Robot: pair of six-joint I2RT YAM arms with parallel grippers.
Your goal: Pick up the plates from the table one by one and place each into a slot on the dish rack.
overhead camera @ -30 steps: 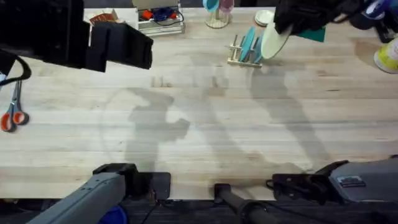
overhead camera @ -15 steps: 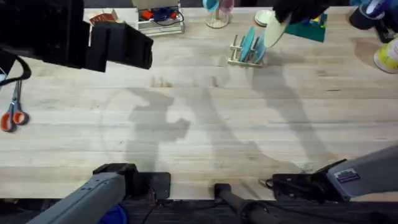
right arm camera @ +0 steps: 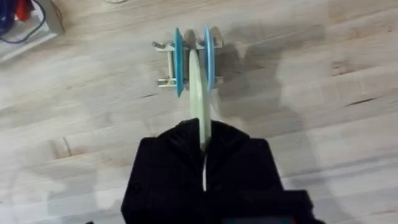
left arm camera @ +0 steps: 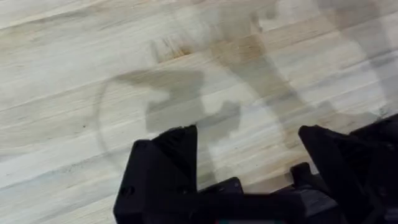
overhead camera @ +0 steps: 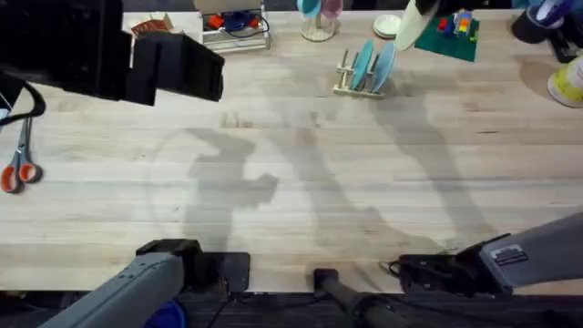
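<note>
Right fingers: clamped on the cream plate, gripping its near edge; right gripper seen from its own wrist camera, the plate edge-on between the black fingers.
Left fingers: apart, nothing between them; left gripper hangs above bare counter, over its own shadow.
Cream plate: in the overhead view it sits at the upper right of the frame, tilted, above and to the right of the rack, clear of the dowels.
Rack: small wooden rack at upper centre-right of the overhead frame, standing on the counter.
Blue plates: two stand on edge in the rack slots, and; in the right wrist view the cream plate lines up between them.
Scissors: orange-handled pair at the far left edge of the overhead frame, lying flat.
Basket: white wire basket at the top, left of centre.
</note>
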